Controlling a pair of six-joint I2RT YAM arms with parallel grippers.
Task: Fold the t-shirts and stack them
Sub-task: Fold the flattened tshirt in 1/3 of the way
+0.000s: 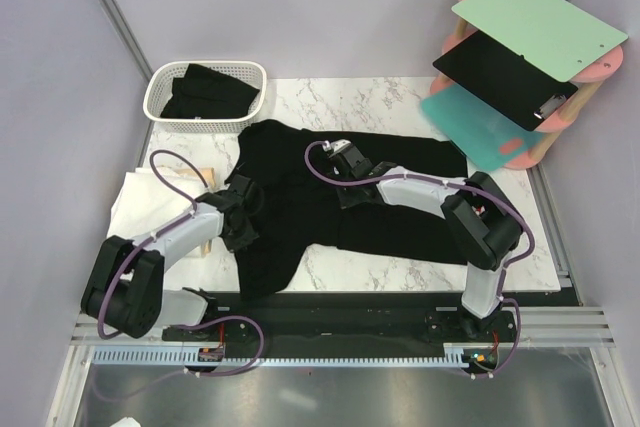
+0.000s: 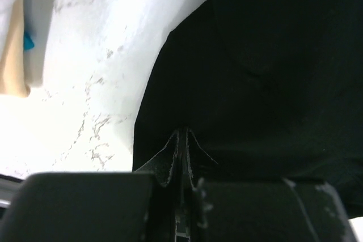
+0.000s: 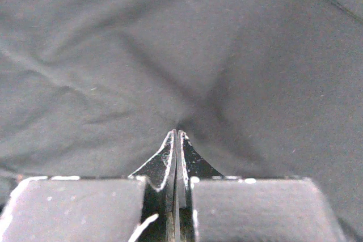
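A black t-shirt (image 1: 390,197) lies spread across the marble table (image 1: 390,272). My left gripper (image 1: 245,222) is low on the shirt's left part near its edge. In the left wrist view the jaws (image 2: 182,132) are shut, with their tips in the black cloth (image 2: 255,83). My right gripper (image 1: 345,182) is on the shirt's upper middle. In the right wrist view it (image 3: 177,132) is shut, and the cloth (image 3: 113,55) puckers round its tips. White and cream shirts (image 1: 135,202) lie at the table's left edge and also show in the left wrist view (image 2: 14,66).
A white lattice basket (image 1: 157,97) with black cloth (image 1: 210,92) inside stands at the back left. A pink rack (image 1: 540,142) at the back right holds a green board (image 1: 535,22), a black board (image 1: 500,77) and a teal board (image 1: 470,127).
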